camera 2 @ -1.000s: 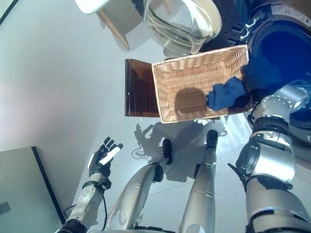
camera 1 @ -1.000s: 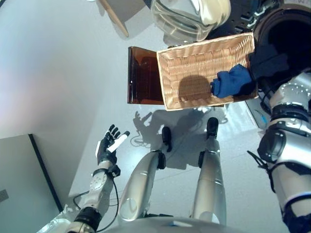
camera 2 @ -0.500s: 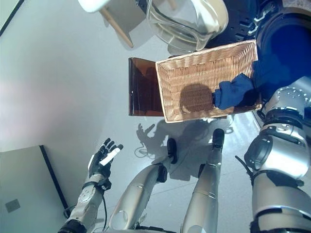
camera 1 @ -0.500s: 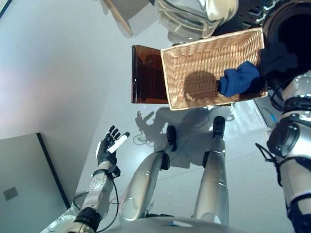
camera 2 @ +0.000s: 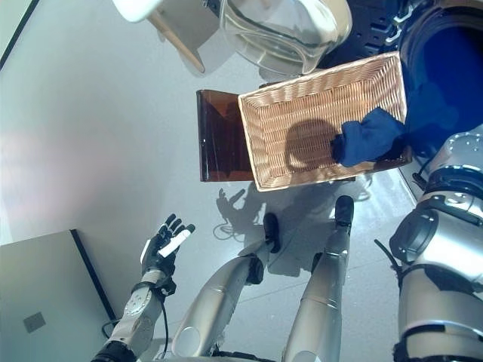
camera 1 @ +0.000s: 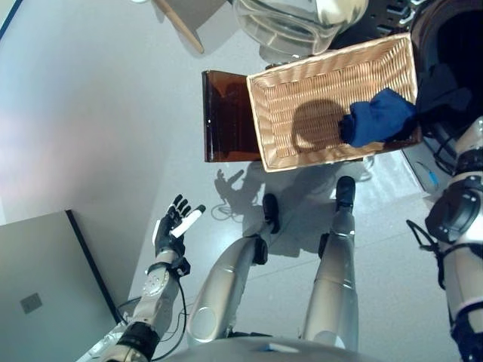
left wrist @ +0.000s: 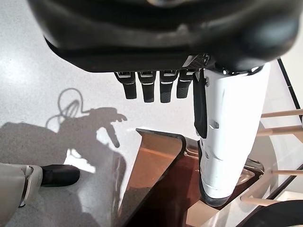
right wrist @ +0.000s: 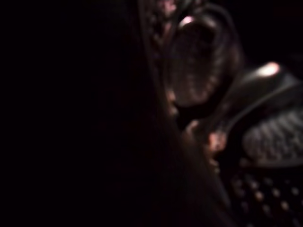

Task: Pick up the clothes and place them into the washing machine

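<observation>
Washing machine drum [camera 1: 453,53] gapes dark at 2 o'clock. Wicker basket [camera 1: 302,113] sits beside it, blue clothes [camera 1: 377,119] draped over its drum-side end. Left hand [camera 1: 173,230] hovers at 8 o'clock, fingers straight, empty. Right hand's fingers: cannot tell.

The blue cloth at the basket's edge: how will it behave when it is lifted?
The blue cloth lies bunched and folded, so it probably hangs floppy and drapes when lifted. It looks light. It rests over the wicker basket rim, so it may snag on the weave.
</observation>
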Controlling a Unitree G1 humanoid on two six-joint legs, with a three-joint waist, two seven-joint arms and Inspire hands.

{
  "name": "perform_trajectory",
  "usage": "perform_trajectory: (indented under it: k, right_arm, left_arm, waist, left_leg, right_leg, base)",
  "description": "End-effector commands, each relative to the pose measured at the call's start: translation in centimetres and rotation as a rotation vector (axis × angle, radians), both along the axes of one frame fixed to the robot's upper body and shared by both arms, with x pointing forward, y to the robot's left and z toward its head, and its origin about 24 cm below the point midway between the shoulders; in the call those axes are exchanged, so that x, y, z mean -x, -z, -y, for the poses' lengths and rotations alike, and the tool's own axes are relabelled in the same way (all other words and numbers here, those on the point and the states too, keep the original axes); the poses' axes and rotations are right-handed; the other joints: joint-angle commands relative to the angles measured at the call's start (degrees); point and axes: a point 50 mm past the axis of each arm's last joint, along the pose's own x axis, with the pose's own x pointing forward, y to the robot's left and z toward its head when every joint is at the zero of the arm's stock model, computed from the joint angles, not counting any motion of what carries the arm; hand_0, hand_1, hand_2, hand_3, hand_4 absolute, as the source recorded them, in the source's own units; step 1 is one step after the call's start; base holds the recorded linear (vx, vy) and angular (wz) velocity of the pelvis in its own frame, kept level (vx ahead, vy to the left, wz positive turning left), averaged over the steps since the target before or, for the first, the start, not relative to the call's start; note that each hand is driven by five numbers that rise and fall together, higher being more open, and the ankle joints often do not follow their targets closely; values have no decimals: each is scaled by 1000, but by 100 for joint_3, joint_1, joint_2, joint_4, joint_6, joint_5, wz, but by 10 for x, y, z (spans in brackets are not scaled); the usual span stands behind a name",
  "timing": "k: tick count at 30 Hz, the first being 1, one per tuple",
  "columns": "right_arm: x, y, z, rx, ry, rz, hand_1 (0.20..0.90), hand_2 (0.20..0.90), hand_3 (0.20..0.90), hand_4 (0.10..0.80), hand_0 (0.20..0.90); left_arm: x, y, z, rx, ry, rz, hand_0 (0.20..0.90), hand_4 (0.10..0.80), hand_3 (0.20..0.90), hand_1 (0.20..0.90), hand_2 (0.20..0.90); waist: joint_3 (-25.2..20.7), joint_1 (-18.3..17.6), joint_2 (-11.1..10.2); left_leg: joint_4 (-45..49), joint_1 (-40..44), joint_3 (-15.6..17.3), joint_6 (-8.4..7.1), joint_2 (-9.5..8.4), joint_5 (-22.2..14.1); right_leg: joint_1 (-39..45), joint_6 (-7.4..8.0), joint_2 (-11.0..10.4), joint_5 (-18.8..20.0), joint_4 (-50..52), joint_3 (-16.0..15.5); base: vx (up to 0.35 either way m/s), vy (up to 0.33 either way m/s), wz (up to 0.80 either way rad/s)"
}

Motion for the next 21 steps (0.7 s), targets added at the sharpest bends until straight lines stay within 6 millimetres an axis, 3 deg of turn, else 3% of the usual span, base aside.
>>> perform_trajectory:
  k: [1,8,9,10,11,21]
  right_arm:
    - [86,-89,40,373,417,89,200,200,200,300,200]
    - [73,-83,36,386,358,21,200,200,200,300,200]
    - [71,-80,37,383,344,-1,236,236,236,325,236]
    - [70,-79,37,382,336,-7,483,483,483,502,483]
    - [68,-79,36,386,326,-11,900,900,900,800,900]
    - [54,-69,38,374,237,-58,900,900,900,800,900]
  left_arm:
    - [27,8,-36,-65,-131,-38,900,800,900,900,900]
    - [25,7,-39,-73,-140,-35,900,800,900,900,900]
    - [25,7,-40,-74,-140,-35,900,800,900,900,900]
    - [26,7,-40,-74,-141,-36,900,800,900,900,900]
    - [25,6,-40,-74,-138,-34,900,800,900,900,900]
    - [25,6,-41,-65,-132,-32,900,800,900,900,900]
  waist:
    - [-568,-141,116]
    - [-560,-118,67]
    - [-561,-107,59]
    - [-560,-107,51]
    - [-544,-106,50]
    - [-527,-69,2]
  left_leg:
    - [-437,-120,-167,-633,106,392]
    - [-410,-113,-157,-627,116,340]
    - [-412,-103,-160,-629,114,340]
    - [-409,-99,-158,-629,116,341]
    - [-407,-124,-146,-620,123,387]
    - [-365,-127,-137,-622,129,315]
  right_leg:
    - [-45,-424,511,-942,1037,-303]
    - [-21,-427,514,-970,1048,-314]
    - [-10,-427,512,-969,1044,-317]
    - [-7,-428,511,-963,1043,-318]
    - [-25,-435,516,-913,1034,-324]
    - [-13,-426,507,-955,1030,-324]
  base:
    - [0,0,0]
    - [-15,-1,0]
    - [13,-6,3]
    - [-37,-2,1]
    - [0,0,0]
    - [-9,1,0]
